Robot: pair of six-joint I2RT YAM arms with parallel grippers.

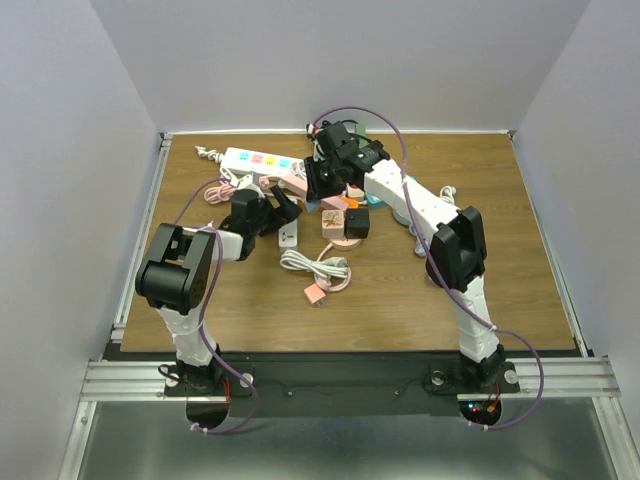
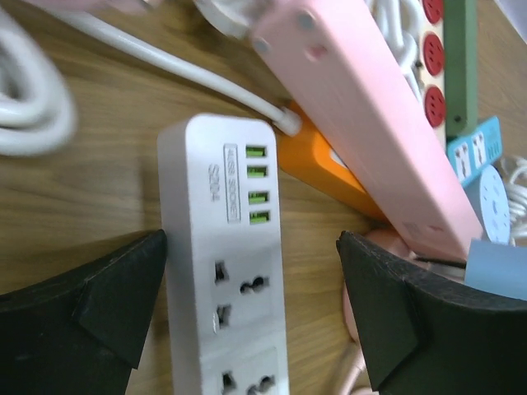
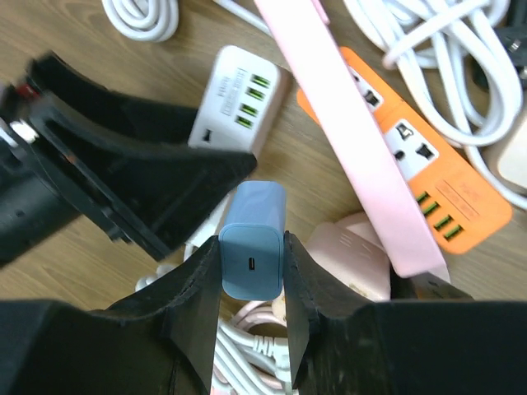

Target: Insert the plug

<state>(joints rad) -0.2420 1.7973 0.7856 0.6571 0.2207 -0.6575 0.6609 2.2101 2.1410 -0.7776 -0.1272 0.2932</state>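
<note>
A blue plug [image 3: 254,251], a small charger block with a USB-C port facing the camera, is clamped between my right gripper's fingers [image 3: 253,271], held above the table. A corner of it shows in the left wrist view [image 2: 498,267]. Below and ahead of it lies a white power strip [image 3: 239,103] with green USB ports and empty sockets [image 2: 222,271]. My left gripper [image 2: 251,304] is open and straddles this strip, its left finger [image 2: 82,313] close to the strip's edge and the right finger [image 2: 428,321] apart from it. In the top view the two grippers [image 1: 283,210] [image 1: 322,185] are close together.
A pink power strip [image 3: 346,123] lies across an orange strip [image 3: 420,164] right of the white one. White cables [image 3: 445,49] lie coiled behind. A pink adapter [image 3: 350,251] and a white cable [image 1: 318,265] lie under the right gripper. A long white strip [image 1: 258,160] lies at the back.
</note>
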